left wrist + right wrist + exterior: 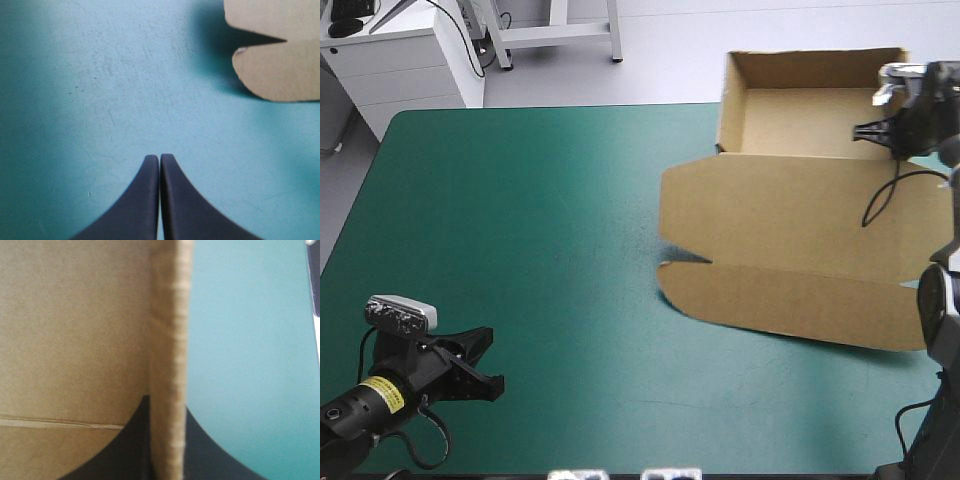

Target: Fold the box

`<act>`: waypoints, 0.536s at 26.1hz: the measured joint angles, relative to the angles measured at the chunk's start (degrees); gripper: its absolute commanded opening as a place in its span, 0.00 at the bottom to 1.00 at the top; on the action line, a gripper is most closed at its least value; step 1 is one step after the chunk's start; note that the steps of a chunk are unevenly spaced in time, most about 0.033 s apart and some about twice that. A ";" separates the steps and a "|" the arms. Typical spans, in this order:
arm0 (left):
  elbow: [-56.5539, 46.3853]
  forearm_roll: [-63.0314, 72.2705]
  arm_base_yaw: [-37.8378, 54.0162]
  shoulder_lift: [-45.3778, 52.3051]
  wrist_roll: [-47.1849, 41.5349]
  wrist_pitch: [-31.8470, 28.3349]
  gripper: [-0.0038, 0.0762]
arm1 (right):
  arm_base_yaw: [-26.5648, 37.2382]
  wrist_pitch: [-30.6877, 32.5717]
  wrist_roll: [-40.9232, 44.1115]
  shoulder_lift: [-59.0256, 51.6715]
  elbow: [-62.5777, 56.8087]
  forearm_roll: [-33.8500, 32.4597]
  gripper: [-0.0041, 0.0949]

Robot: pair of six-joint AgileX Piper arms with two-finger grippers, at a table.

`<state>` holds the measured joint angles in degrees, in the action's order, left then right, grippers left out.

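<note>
Box (790,250) of brown board, one only, sits on the far right part of the tabletop (520,250). Its tray half has raised walls at the far edge, and its lid half lies flat toward the near side, with a notch cut in the left edge. Two tools are in view. The right tool (865,135) is at the tray's right wall, its black fingers all but closed with the wall (167,340) pinched between them; seen from the wrist, board is on one side of that wall and teal-green cover on the other. The left tool (492,365) hangs over the near left corner, well apart from the box, fingers pressed together in a point and holding nothing. Ahead of it lies bare cover, then the lid's notched left edge (260,45).
</note>
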<state>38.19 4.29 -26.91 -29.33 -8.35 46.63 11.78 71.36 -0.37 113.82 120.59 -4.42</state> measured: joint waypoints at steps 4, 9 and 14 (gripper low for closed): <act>0.00 0.00 0.00 0.00 0.00 -0.04 0.04 | 9.29 0.00 -0.36 0.00 -0.95 3.90 0.02; 0.00 0.00 0.00 0.00 0.00 -0.36 0.04 | 16.17 -1.03 -0.86 0.00 -5.44 7.89 0.02; 0.00 0.47 0.00 0.00 0.00 -0.64 0.04 | 18.03 -2.71 -2.34 2.19 -10.41 10.97 0.09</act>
<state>38.19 4.76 -26.91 -29.33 -8.35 45.99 29.81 68.65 -2.70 116.01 110.18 6.55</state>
